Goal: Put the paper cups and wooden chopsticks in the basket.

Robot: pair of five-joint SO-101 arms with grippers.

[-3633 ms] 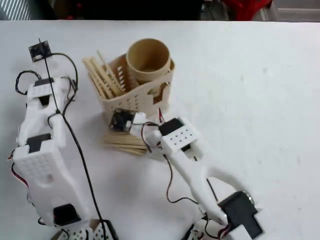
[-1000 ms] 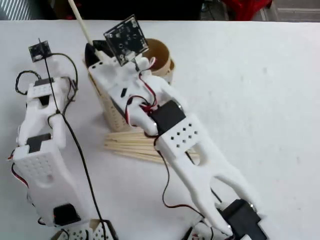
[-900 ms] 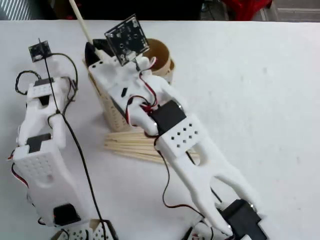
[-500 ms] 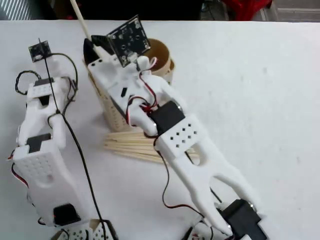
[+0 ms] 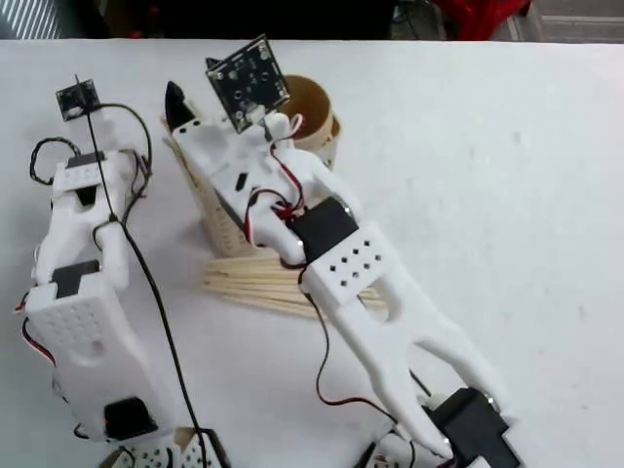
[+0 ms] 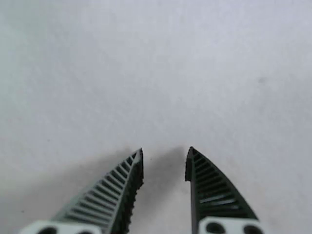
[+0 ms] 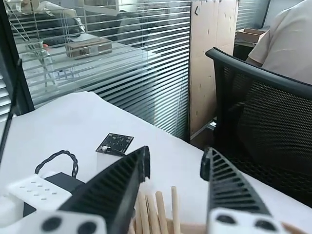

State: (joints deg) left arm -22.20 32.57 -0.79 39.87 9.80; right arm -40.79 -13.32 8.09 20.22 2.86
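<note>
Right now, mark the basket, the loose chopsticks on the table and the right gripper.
basket (image 5: 214, 226), high view, on its lattice side wall.
loose chopsticks (image 5: 249, 283), high view, on the middle of the lying bundle.
right gripper (image 7: 176, 156), right wrist view, midway between its open fingertips.

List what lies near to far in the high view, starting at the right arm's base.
Right arm's base → loose wooden chopsticks → basket → paper cup standing in the basket.
</note>
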